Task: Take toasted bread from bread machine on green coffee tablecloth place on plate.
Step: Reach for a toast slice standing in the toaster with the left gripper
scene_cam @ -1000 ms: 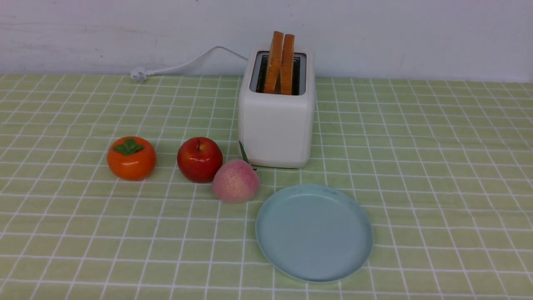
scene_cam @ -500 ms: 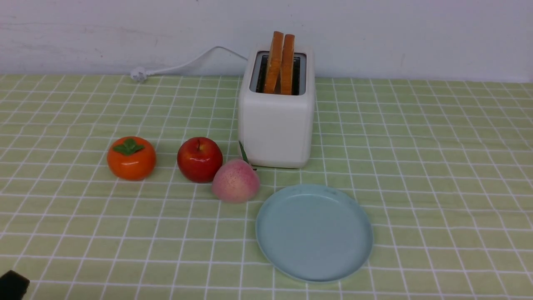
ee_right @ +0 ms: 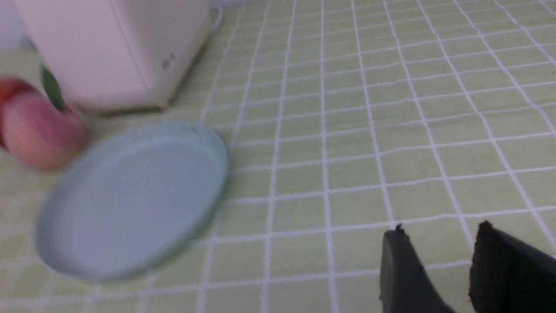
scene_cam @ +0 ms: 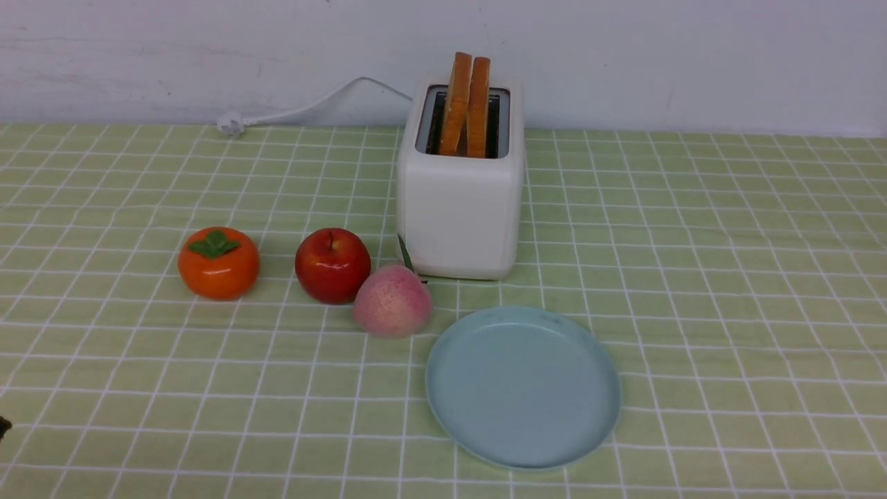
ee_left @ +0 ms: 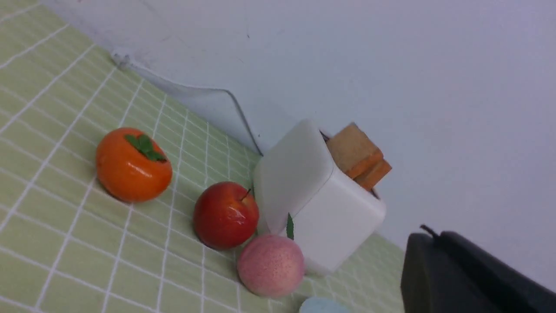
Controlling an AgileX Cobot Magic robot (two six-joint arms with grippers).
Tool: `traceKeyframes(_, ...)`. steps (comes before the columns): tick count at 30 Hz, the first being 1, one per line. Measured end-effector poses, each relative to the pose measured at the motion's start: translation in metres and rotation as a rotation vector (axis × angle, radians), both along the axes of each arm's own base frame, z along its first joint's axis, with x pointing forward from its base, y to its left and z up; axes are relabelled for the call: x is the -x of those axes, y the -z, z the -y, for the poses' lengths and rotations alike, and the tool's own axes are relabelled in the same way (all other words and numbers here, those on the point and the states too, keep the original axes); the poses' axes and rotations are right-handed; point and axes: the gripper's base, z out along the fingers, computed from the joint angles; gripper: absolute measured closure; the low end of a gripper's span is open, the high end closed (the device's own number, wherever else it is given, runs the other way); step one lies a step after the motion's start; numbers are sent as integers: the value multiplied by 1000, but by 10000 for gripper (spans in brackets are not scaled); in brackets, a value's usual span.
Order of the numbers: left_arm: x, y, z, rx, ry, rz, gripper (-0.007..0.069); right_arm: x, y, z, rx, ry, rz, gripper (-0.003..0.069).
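Note:
Two slices of toasted bread (scene_cam: 457, 104) (scene_cam: 479, 107) stand upright, side by side, in the slots of the white bread machine (scene_cam: 461, 201) at the back middle of the green coffee tablecloth (scene_cam: 727, 277). The pale blue-green plate (scene_cam: 523, 388) lies empty in front of it. In the left wrist view, the toast (ee_left: 354, 150) sticks out of the bread machine (ee_left: 321, 204). My left gripper (ee_left: 434, 237) is shut and empty, far from the toast. It shows only as a dark speck at the front view's left edge (scene_cam: 3, 426). My right gripper (ee_right: 441, 230) is open and empty, low over the cloth beside the plate (ee_right: 130, 200).
An orange persimmon (scene_cam: 218, 263), a red apple (scene_cam: 332, 265) and a pink peach (scene_cam: 392, 300) sit in a row left of the bread machine. The peach is close to the plate's rim. The white cord and plug (scene_cam: 232, 123) lie at the back left by the wall.
A dark part of my left gripper came into the front view's lower left corner, then moved up and left, almost out of view. Toast, bread machine, plate and fruit have not moved.

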Motion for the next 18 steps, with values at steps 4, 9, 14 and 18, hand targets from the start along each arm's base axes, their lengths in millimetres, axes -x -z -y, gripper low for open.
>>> traceKeyframes(4, -12, -15, 2, -210, 15, -37, 638, -1, -10, 1, -221, 37, 81, 419)
traceKeyframes(9, -27, -17, 7, -327, 68, -18, 638, -1, -12, 0, -304, 38, 90, 439)
traceKeyframes(14, -42, -22, 15, -382, 108, 48, 638, 3, -54, -7, -184, -54, 112, 571)
traceKeyframes(18, -58, -28, 26, -367, 132, 67, 638, -1, -96, -16, 6, -180, 65, 659)
